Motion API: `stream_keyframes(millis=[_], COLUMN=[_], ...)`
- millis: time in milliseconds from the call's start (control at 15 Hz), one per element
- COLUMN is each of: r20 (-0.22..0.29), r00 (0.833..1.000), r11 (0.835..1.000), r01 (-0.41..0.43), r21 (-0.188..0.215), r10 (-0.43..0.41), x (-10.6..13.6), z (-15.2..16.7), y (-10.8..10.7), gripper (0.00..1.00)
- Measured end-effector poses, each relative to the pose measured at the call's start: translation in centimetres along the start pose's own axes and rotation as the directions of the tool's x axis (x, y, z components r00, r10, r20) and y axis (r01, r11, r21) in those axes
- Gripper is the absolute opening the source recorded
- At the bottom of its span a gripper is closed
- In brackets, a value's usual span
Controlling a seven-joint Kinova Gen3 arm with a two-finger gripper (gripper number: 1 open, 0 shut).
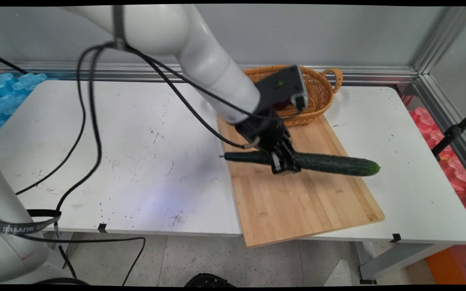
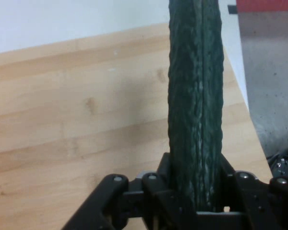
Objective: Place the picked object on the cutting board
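The hand (image 1: pixel 284 161) is clamped around a long dark cucumber (image 1: pixel 330 163), held level just above the wooden board (image 1: pixel 297 202) on the white surface (image 1: pixel 136 161); a wicker basket (image 1: pixel 322 91) sits behind.

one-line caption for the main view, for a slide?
Pincer shut on a cucumber, held level over the board, basket behind.

The main view looks down from above the counter's (image 1: pixel 136 141) near side toward the back wall. The hand view looks closely along the hand (image 2: pixel 194 201); both views show the cutting board (image 1: pixel 297 202) and cucumber (image 1: pixel 338 163).
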Motion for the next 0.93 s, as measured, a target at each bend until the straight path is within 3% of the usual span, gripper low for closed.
stream_keyframes(millis=[933], r20=[0.116], r00=[0.992], r11=[0.999], r01=[0.053], r21=[0.009], r10=[-0.053], x=[0.4], z=[9.1], y=[0.1], gripper=[0.0])
